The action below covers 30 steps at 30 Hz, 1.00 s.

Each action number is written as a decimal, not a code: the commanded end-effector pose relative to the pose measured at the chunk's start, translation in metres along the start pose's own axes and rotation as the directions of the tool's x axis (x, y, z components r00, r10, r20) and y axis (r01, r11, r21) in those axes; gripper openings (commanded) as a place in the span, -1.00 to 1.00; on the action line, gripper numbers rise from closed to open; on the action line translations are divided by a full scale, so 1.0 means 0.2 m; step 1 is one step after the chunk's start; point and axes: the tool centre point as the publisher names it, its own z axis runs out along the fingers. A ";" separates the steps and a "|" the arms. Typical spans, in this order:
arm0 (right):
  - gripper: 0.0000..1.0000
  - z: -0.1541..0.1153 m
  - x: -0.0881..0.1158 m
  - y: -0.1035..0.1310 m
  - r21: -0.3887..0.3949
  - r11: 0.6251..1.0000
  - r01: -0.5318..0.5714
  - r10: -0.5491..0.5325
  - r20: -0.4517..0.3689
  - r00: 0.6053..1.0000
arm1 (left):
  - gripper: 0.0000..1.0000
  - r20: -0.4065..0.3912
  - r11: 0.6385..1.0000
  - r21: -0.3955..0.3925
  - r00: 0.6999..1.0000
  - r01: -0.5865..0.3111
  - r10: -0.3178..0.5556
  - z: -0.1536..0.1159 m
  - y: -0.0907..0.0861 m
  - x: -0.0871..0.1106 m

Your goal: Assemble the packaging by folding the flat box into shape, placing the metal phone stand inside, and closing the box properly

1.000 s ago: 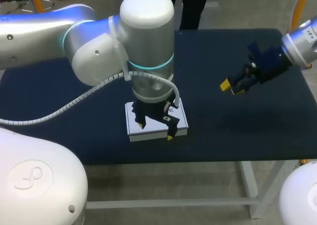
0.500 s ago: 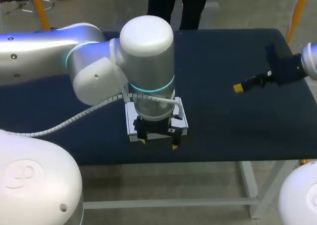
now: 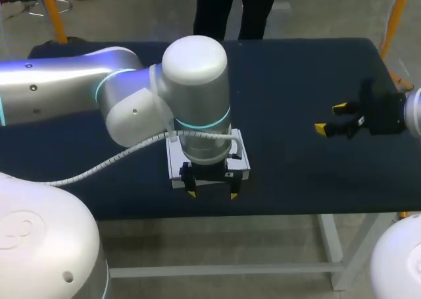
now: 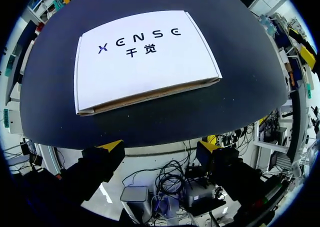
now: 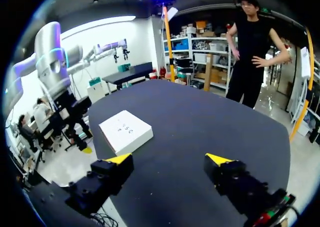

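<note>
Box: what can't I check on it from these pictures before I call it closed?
- Inside: the stand shows in no view, and the lid of the box lies flat and hides what it holds.
- Head view: the left arm covers most of the box's top.
- Left wrist view: only the top and the near edge show. The far sides are out of sight.
- Right wrist view: the box is too small to judge its seams.

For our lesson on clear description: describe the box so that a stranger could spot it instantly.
On the dark blue table, look near the front edge, by the left end effector. The box lies flat there, lid shut. It is the only white thing on the table, with dark print on top.
</note>
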 end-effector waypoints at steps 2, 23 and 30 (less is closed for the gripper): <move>1.00 0.03 -0.10 -0.03 -0.121 0.993 0.004 -0.013 -0.074 0.997 | 1.00 0.009 1.000 -0.002 1.000 0.026 -0.026 0.07 -0.05 0.01; 1.00 0.03 -0.13 -0.04 -0.121 0.991 0.049 -0.060 -0.094 0.994 | 1.00 0.026 0.993 0.026 0.993 0.112 -0.112 0.16 -0.33 -0.04; 1.00 0.03 -0.13 -0.04 -0.121 0.991 0.049 -0.060 -0.094 0.994 | 1.00 0.044 0.989 0.055 0.990 0.135 -0.137 0.16 -0.40 -0.04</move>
